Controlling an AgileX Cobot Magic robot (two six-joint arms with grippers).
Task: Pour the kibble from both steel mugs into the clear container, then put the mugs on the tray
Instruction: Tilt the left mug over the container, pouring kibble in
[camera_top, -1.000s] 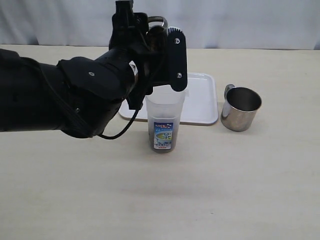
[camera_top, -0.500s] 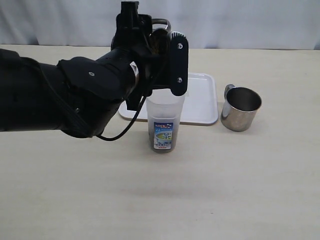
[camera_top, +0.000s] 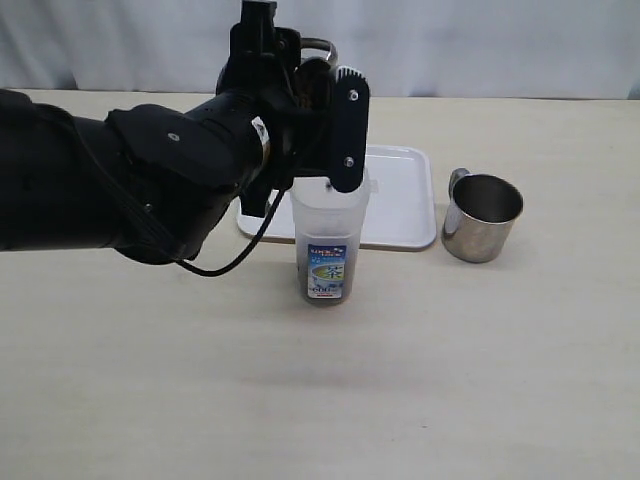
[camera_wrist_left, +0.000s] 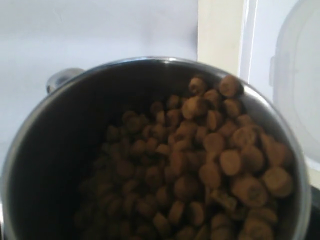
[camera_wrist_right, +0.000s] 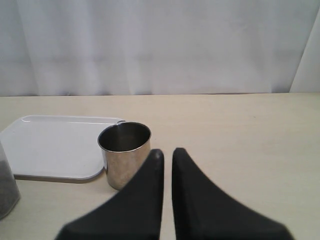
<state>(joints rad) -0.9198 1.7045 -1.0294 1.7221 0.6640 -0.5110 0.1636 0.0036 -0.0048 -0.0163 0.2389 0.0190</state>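
Observation:
My left gripper (camera_top: 328, 125) is shut on a steel mug, held tilted just above the rim of the clear container (camera_top: 330, 235). Only that mug's handle loop (camera_top: 320, 43) shows past the black fingers (camera_top: 346, 130). In the left wrist view the mug's rim (camera_wrist_left: 65, 95) rings a heap of kibble (camera_wrist_left: 210, 160) lying toward the lower lip, beside the container's rim (camera_wrist_left: 300, 80). No kibble shows in the container. The second steel mug (camera_top: 481, 217) (camera_wrist_right: 124, 152) stands upright to the right of the tray (camera_top: 403, 205). My right gripper (camera_wrist_right: 167, 153) is shut and empty, well short of that mug.
The white tray (camera_wrist_right: 50, 145) lies behind the container and holds nothing. The left arm's black bulk (camera_top: 120, 190) covers the table's left side. A pale curtain (camera_top: 480, 40) closes off the far edge.
The left gripper with its mug has turned a little and shifted slightly left above the container. The second mug and the tray have not moved.

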